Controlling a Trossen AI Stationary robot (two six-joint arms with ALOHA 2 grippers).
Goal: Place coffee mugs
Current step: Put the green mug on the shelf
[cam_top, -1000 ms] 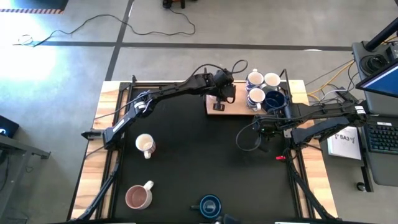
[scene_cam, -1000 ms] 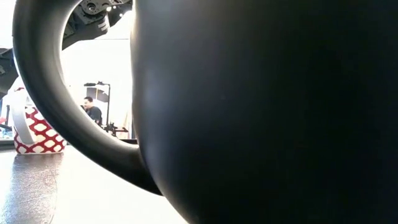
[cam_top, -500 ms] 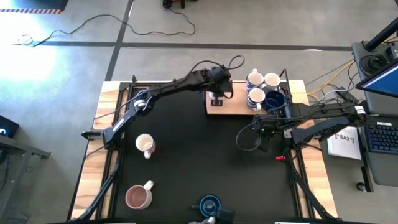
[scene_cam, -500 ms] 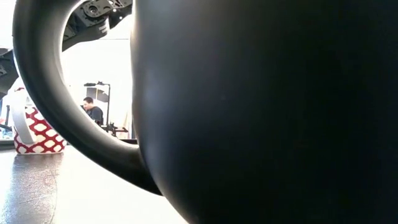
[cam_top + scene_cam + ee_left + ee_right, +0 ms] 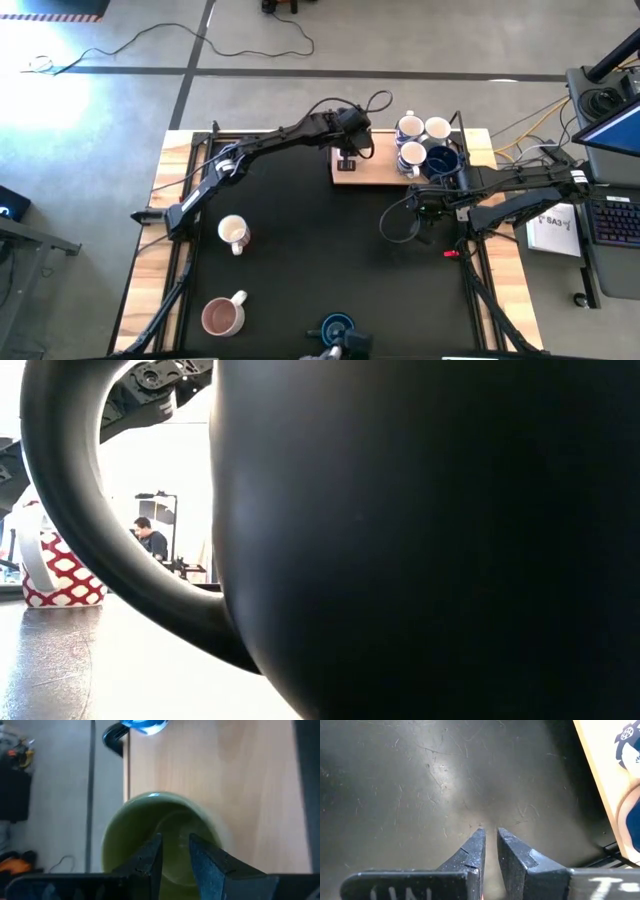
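Observation:
A coffee mug that is green inside (image 5: 150, 820) stands mouth up at the left end of the wooden board (image 5: 378, 172), with my left gripper (image 5: 347, 160) (image 5: 172, 847) shut on it. In the high view the gripper hides this mug. Several mugs, white, patterned and dark blue (image 5: 425, 145), are grouped on the board's right end. A white mug (image 5: 233, 233), a pink one (image 5: 222, 317) and a dark blue one (image 5: 338, 327) stand on the black mat. My right gripper (image 5: 425, 205) (image 5: 490, 834) hangs shut over bare mat. My left gripper comes at the green-inside mug from above, slanting down, its two fingers (image 5: 150, 855) close together over the near side of the rim (image 5: 112, 855). The fingers hide the place of contact. The mug stays upright over the board; whether its bottom rests there cannot be told.
The dark blue mug (image 5: 420, 540) at the table's near edge fills the low view; past its handle a red-and-white patterned mug (image 5: 60, 575) shows. Open mat lies in the table's middle. Wooden strips edge the table on both sides.
My left gripper has shifted a little toward the table's far-left over the board's left end, turning slightly, still shut on the mug.

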